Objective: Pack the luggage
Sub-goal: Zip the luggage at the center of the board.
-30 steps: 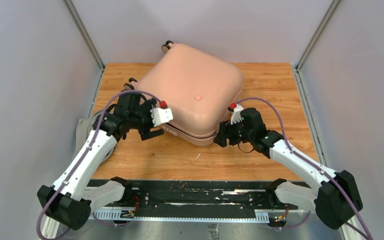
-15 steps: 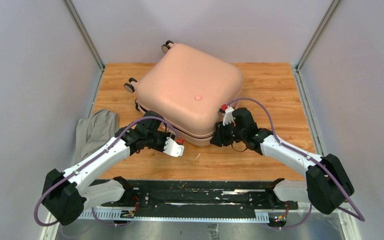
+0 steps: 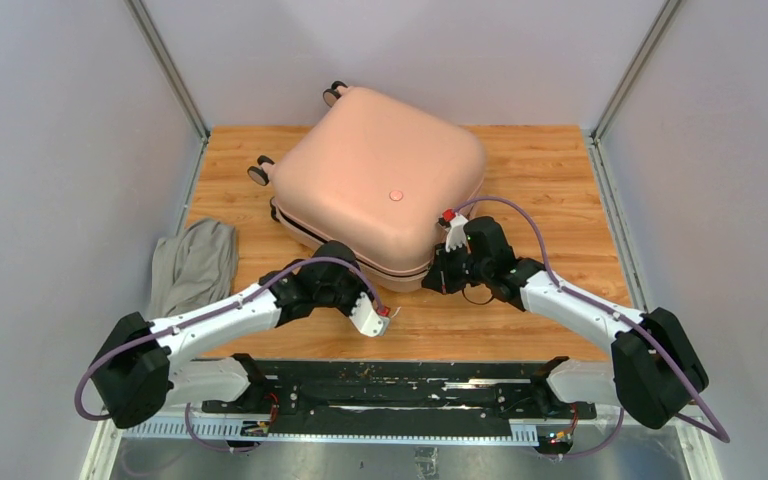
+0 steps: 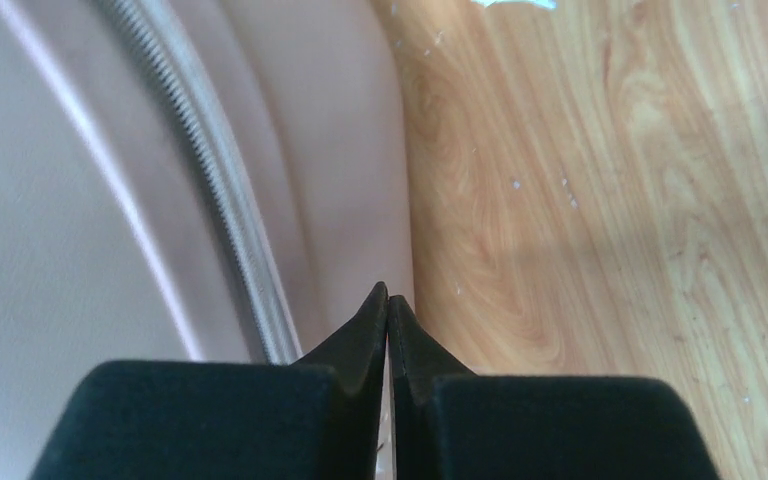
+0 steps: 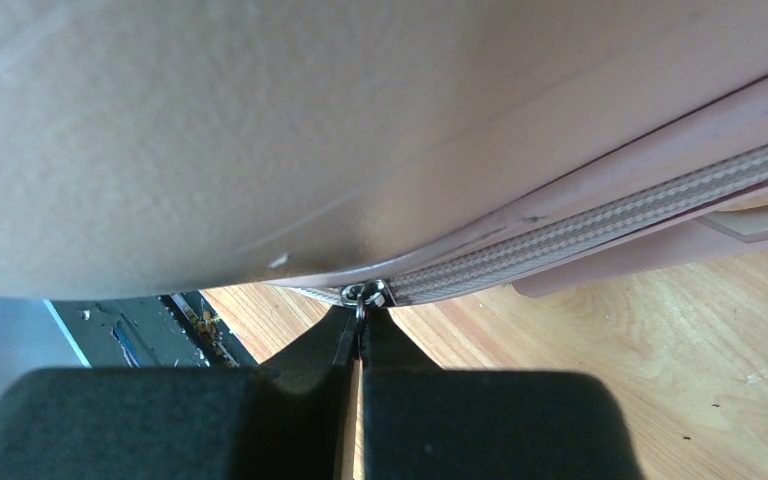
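**Left wrist view:** The left end effector (image 4: pixel 388 300) sits at lower centre, fingers pressed together and empty. The luggage (image 4: pixel 110 200) fills the left half, with its zipper (image 4: pixel 225 200) running top to bottom. The table (image 4: pixel 610 200) lies to the right.

**Right wrist view:** The right end effector (image 5: pixel 360 322) appears to be pinching the pull (image 5: pixel 363 296) at centre. The zipper runs off toward the right edge.

**Top view:** The luggage lies shut at upper centre, with both end effectors at its lower edge. The right one holds the pull, so treat it as the working arm. The cloth (image 3: pixel 195 265) lies at left, outside the luggage. Note that the left arm is beside the seam.
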